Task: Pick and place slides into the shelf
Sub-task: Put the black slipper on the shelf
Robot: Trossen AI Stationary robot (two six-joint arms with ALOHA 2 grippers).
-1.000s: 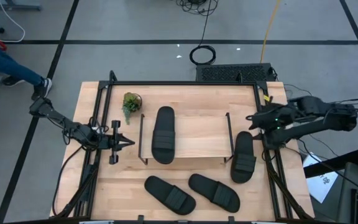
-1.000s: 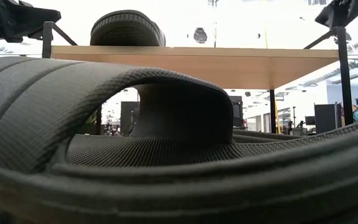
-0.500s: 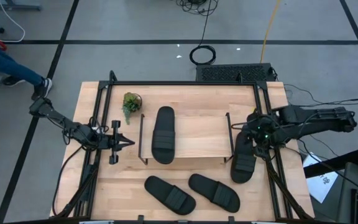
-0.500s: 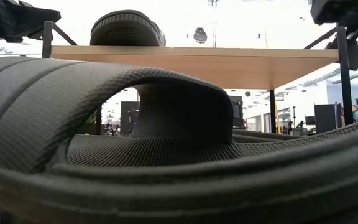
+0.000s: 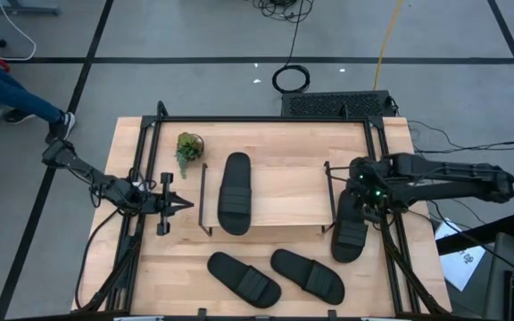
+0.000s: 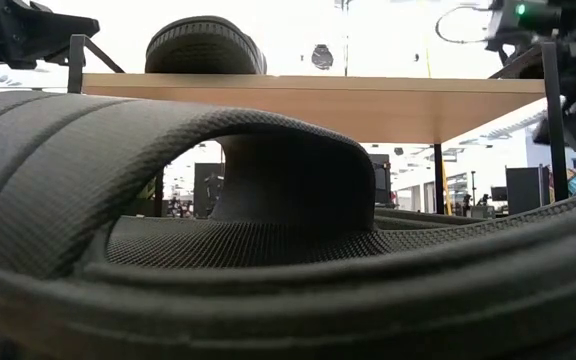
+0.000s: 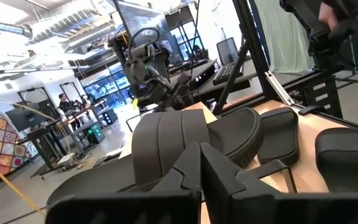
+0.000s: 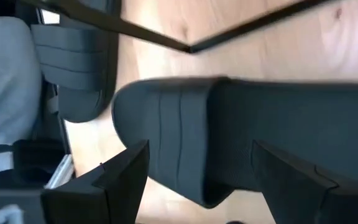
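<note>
Right gripper [image 5: 357, 193] was positioned over sandal [image 5: 350, 225] beside shelf [image 5: 284, 192], fingers spread. 1 sandal [image 5: 235, 192] was seen atop shelf. Left gripper [image 5: 184, 204] was parked at table's left, closed.

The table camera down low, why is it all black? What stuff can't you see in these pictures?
- Low view: one slide lies right at the lens, hiding the tabletop and the other slides on it.
- High view: the right gripper covers one end of the slide beside the shelf.
- Right wrist view: that slide is cut off by the picture's edge.
- Left wrist view: the left gripper blocks part of the slide on the shelf.
</note>
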